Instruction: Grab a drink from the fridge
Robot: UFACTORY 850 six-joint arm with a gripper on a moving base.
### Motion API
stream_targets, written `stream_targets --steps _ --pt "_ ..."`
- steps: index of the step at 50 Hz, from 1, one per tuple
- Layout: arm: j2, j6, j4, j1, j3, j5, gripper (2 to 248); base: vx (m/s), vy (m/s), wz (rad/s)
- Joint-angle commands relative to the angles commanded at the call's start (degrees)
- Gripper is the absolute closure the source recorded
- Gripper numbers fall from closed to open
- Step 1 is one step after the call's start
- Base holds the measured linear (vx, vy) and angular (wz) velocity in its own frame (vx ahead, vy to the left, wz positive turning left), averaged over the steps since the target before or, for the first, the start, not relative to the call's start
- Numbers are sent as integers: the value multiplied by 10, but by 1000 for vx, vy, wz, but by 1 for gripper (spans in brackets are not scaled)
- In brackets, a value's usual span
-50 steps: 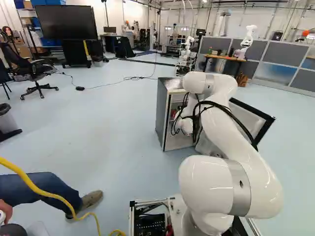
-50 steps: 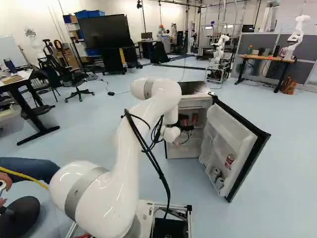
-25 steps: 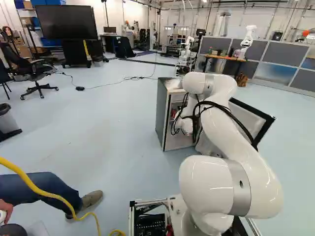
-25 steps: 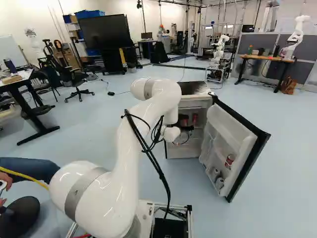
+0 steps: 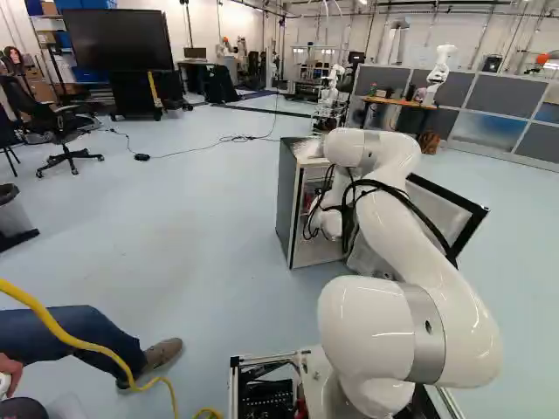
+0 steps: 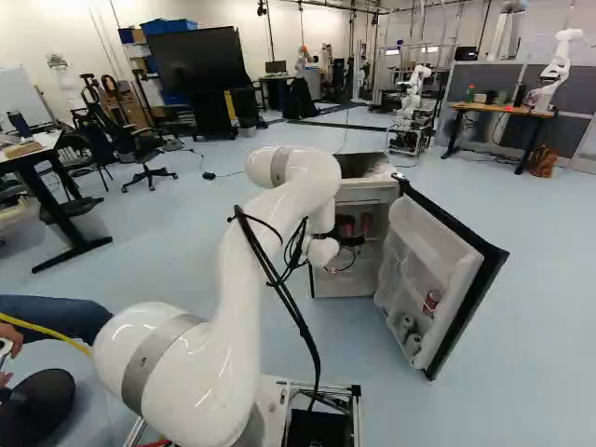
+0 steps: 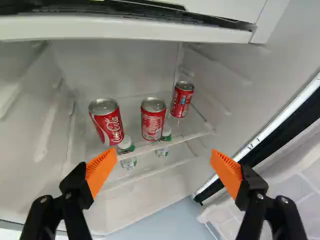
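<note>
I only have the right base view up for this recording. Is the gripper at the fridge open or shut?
Observer: Open. In the wrist view the gripper has its fingers spread wide, gripping nothing.
Operator: How many red cans are in there?
Observer: Three red cans, standing upright on a clear shelf.
Operator: Any other drinks near them?
Observer: Yes, two bottles with white caps and green labels, partly hidden by the cans and shelf edge.
</note>
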Motion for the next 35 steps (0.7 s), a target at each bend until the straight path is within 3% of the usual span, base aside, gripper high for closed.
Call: stream_targets --steps 35 --pt "0 0 0 0 0 0 3 1 -7 22"
